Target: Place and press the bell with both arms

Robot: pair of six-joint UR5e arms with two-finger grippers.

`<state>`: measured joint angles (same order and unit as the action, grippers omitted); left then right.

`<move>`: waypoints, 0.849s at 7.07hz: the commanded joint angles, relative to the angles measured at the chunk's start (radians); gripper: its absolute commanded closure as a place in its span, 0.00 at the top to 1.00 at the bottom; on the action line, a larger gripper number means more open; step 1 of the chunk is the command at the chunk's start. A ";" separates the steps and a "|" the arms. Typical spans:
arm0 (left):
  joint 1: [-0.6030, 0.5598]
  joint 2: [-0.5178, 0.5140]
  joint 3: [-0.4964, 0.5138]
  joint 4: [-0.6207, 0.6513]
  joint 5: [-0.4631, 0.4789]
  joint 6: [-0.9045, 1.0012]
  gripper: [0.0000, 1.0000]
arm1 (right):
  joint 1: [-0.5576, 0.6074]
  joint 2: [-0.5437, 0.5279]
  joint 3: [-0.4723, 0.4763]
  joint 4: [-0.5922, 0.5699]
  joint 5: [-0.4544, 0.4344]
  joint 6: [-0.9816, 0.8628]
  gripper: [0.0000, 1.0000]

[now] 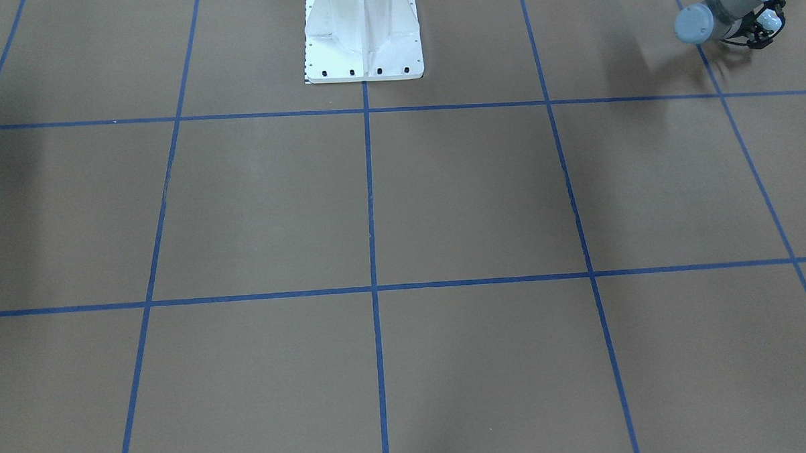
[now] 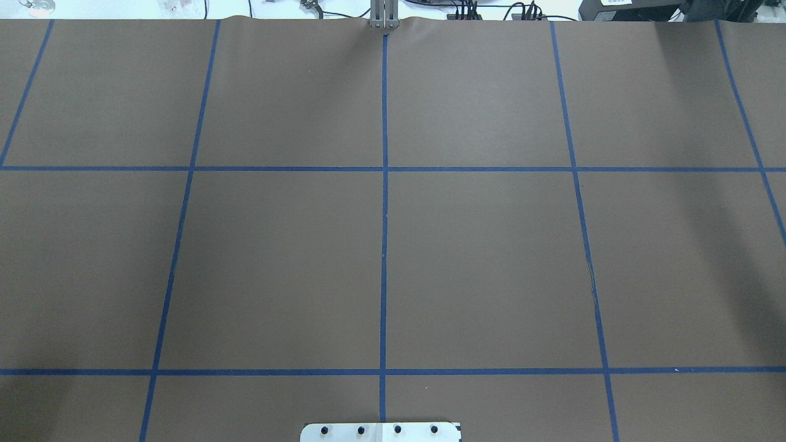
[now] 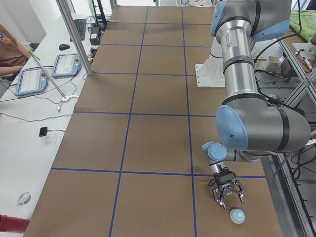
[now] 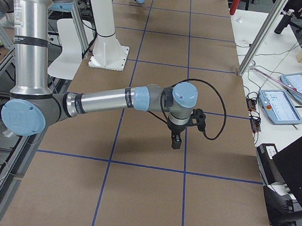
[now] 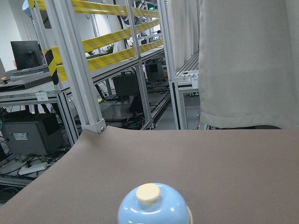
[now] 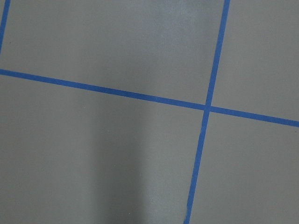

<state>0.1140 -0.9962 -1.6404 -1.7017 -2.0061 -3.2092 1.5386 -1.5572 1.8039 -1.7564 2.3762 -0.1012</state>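
The bell, a small light-blue dome with a cream button, stands on the brown table near its end on my left. It fills the bottom centre of the left wrist view. My left gripper hangs just short of the bell, a little above the table, with its fingers spread and empty. It also shows at the top right of the front-facing view. My right gripper points down over the right-hand part of the table, far from the bell. I cannot tell whether it is open or shut.
The white pedestal is bolted at the robot's side of the table. Blue tape lines divide the brown mat into squares. An operators' bench with teach pendants and aluminium posts runs along the far side.
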 commanded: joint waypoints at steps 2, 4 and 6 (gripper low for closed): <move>0.046 0.033 0.001 -0.019 -0.023 -0.046 1.00 | 0.002 -0.003 0.002 -0.002 0.000 0.000 1.00; 0.047 0.070 0.001 -0.018 -0.022 -0.041 1.00 | 0.002 -0.004 0.002 -0.003 0.000 0.000 1.00; 0.061 0.061 0.014 -0.021 -0.010 -0.078 1.00 | 0.002 -0.001 0.002 -0.003 0.000 -0.002 1.00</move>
<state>0.1656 -0.9317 -1.6349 -1.7213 -2.0226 -3.2643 1.5400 -1.5606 1.8055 -1.7594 2.3761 -0.1016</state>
